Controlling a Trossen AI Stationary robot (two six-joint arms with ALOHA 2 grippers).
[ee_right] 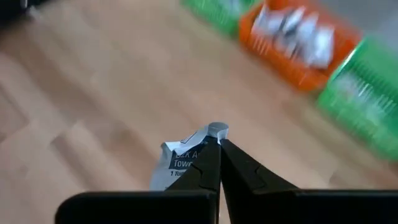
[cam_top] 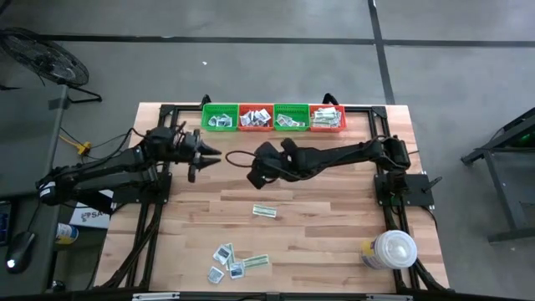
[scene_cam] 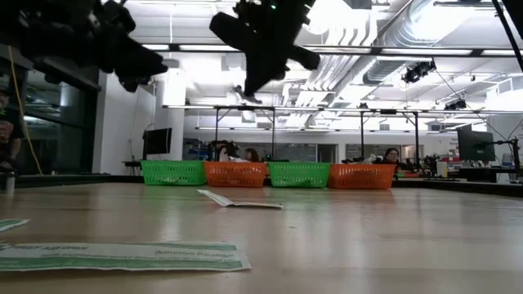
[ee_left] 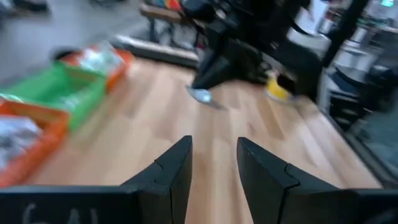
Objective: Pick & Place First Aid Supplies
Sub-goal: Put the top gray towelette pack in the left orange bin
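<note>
My right gripper hangs above the middle of the table, shut on a small white-grey packet with dark print; the low view shows this packet high over the table. My left gripper is raised over the table's far left, open with nothing between its fingers. A pale-green strip packet lies flat mid-table. Several more packets lie near the front edge. Two green and two orange baskets holding packets stand in a row along the far edge. My right gripper pinches the packet between its two fingertips at one crumpled edge. The fingers slant downward from the table's right. The packet is lifted clear of the table and hangs beside and below the fingertips.
A big white round lidded container stands at the front right with a yellow label on its side. Black frame rails run along the table's sides and far edge. Bare wood lies between the baskets and the front packets.
</note>
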